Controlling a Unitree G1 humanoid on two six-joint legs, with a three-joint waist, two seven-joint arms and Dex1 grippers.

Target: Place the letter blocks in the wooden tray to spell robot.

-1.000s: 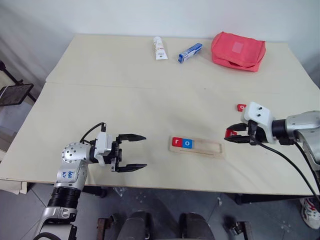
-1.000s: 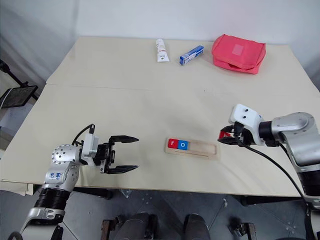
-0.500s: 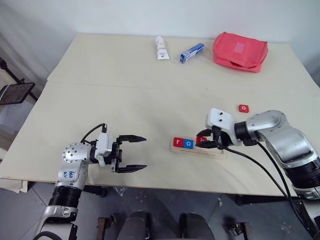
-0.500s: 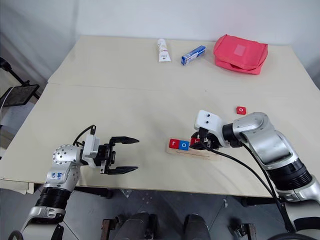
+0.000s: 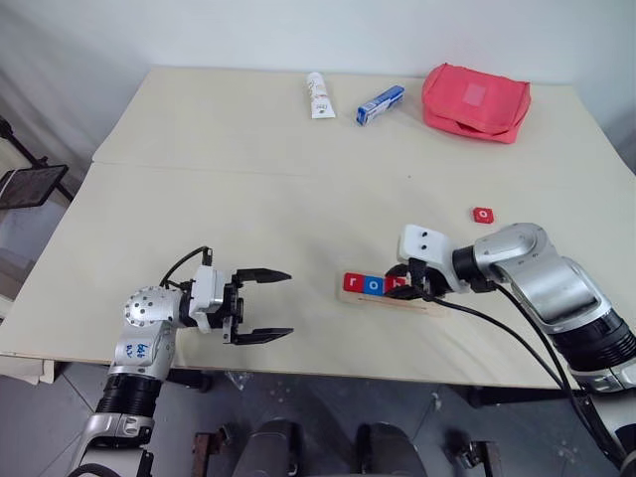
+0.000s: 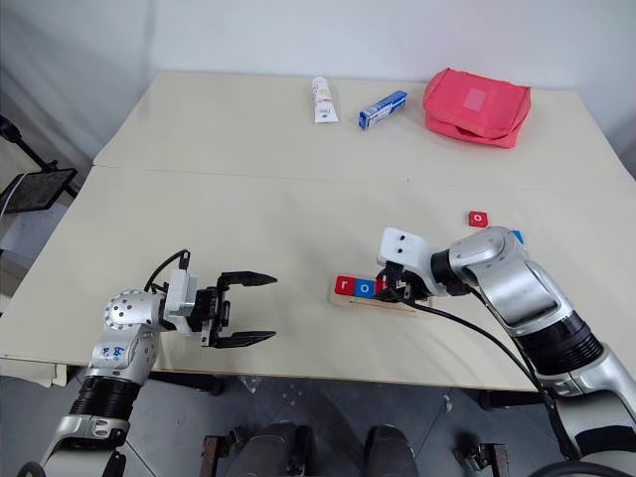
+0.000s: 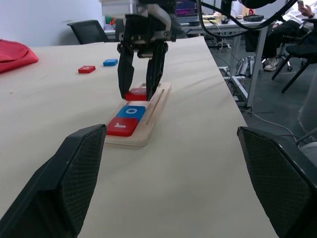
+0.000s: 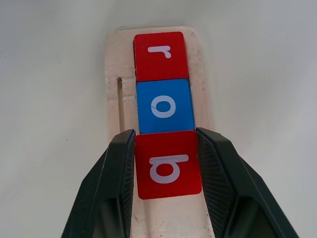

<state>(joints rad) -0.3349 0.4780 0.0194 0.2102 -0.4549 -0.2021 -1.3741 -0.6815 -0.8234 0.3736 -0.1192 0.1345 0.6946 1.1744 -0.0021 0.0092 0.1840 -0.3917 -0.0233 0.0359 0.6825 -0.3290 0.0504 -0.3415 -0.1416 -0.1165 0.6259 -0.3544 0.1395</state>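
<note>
The right gripper (image 8: 167, 171) pinches a flat red "b" tile (image 8: 168, 167) over the pale wooden tray (image 5: 422, 299), lower centre, seemingly touching the glossy blue "o" (image 8: 164, 106) beside the red "r" (image 8: 161, 55). The left gripper (image 5: 260, 304) is spread, lower left.

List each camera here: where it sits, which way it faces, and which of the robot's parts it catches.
Head eyes: on the head, facing forward and down over the table; both arms show.
Left wrist: along the open left gripper, across the table to the tray and right gripper.
Right wrist: down between its fingers, clamped on the b block.
All share the tray.
</note>
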